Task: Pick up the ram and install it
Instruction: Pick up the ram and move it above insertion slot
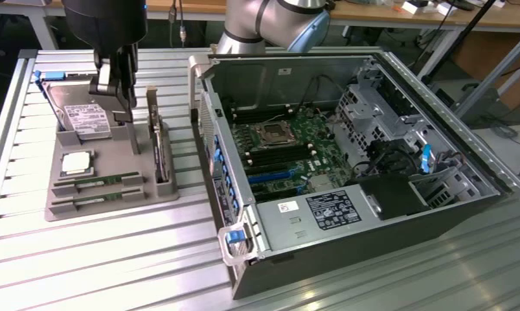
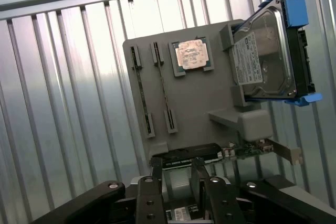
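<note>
Two ram sticks [image 1: 96, 180] lie side by side in slots at the front of a grey holder tray [image 1: 113, 207], left of the open computer case; the second stick [image 1: 97, 197] is nearer the tray's front edge. In the wrist view both show edge-on as thin green strips, one ram stick [image 2: 140, 90] beside the other [image 2: 163, 85]. My gripper [image 1: 120, 107] hangs high over the right side of the tray, near the upright expansion card and apart from the sticks. Its dark fingers [image 2: 157, 182] stand open around an empty gap, gripper [image 2: 177, 179].
The tray also carries a silver CPU [image 1: 76, 162], a hard drive [image 1: 85, 120] in a blue-clipped carrier, and an upright expansion card [image 1: 158, 146]. The open case [image 1: 346, 214] lies on the exterior view's right, its motherboard [image 1: 285, 149] exposed with dark memory slots around the CPU socket.
</note>
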Controlling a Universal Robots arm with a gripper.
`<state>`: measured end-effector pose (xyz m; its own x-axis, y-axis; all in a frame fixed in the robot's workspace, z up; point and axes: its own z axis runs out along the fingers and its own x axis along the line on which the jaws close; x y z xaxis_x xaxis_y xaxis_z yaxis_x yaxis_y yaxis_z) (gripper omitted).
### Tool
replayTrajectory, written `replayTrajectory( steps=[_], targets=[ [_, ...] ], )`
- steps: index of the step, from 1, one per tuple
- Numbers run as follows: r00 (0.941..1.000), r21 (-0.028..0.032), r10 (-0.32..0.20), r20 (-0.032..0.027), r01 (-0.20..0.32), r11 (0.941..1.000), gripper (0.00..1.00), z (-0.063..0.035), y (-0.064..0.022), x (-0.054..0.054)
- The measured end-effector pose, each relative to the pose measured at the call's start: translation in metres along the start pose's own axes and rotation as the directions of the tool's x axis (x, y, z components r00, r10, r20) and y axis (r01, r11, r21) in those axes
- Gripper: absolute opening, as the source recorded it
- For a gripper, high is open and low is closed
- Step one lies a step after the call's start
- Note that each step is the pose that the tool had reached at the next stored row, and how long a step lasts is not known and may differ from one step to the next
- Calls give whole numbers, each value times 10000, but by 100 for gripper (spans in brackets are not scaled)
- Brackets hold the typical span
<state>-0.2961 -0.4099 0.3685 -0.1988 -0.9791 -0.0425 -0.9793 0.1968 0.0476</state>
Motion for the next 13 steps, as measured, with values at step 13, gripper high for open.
replayTrajectory(
  steps=[13],
  targets=[
    [10000,-3,0,22,0,10000,36,62,10,5]
  ],
)
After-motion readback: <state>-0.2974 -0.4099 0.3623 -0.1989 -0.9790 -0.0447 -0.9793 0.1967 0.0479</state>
